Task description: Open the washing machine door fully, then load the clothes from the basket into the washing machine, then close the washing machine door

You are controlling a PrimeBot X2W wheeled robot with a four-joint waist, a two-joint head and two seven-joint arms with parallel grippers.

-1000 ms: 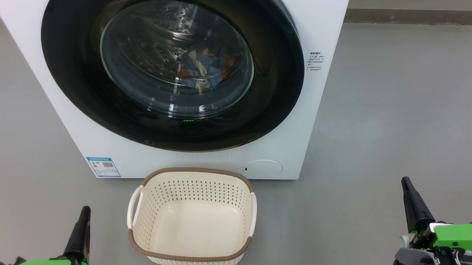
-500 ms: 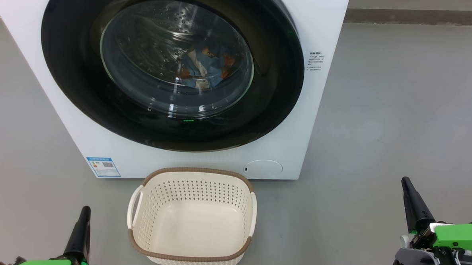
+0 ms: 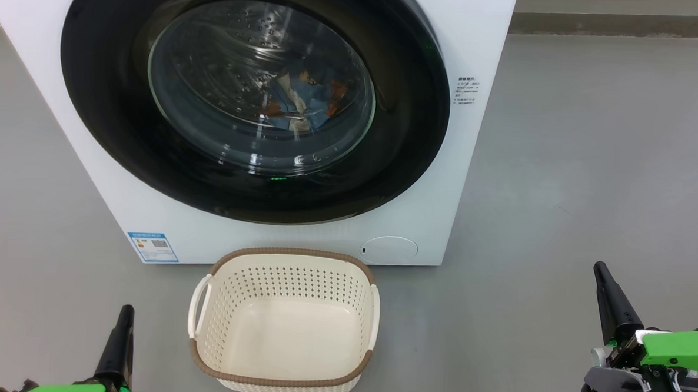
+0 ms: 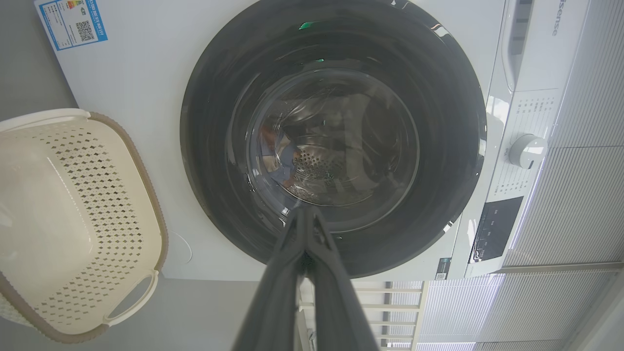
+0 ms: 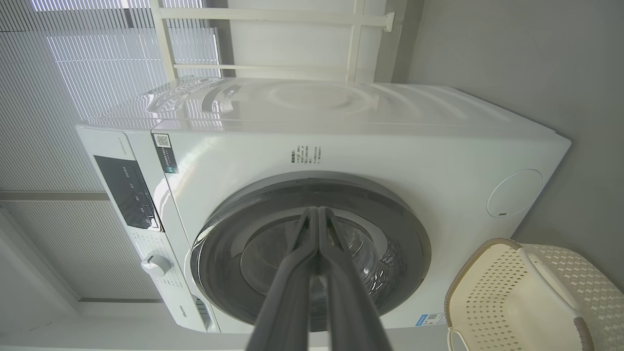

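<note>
The white washing machine (image 3: 461,183) fills the top of the head view, its round glossy black door (image 3: 110,132) lying flat against the front. Behind the door's glass, the blue clothes (image 3: 306,100) with orange patches lie inside the steel drum. On the floor right before the machine stands the cream basket (image 3: 282,381), with nothing in it. My left gripper (image 3: 125,313) is shut and low at the basket's left. At the far right my right gripper (image 3: 600,269) is shut too. Both wrist views look along closed fingers at the door (image 4: 438,122) (image 5: 404,243).
Grey floor (image 3: 593,142) stretches to the right of the machine up to a wall skirting. A blue label sticker (image 3: 152,247) sits on the machine's lower left front, a round service flap (image 3: 389,249) on its lower right. The control panel and knob (image 4: 527,150) are in the left wrist view.
</note>
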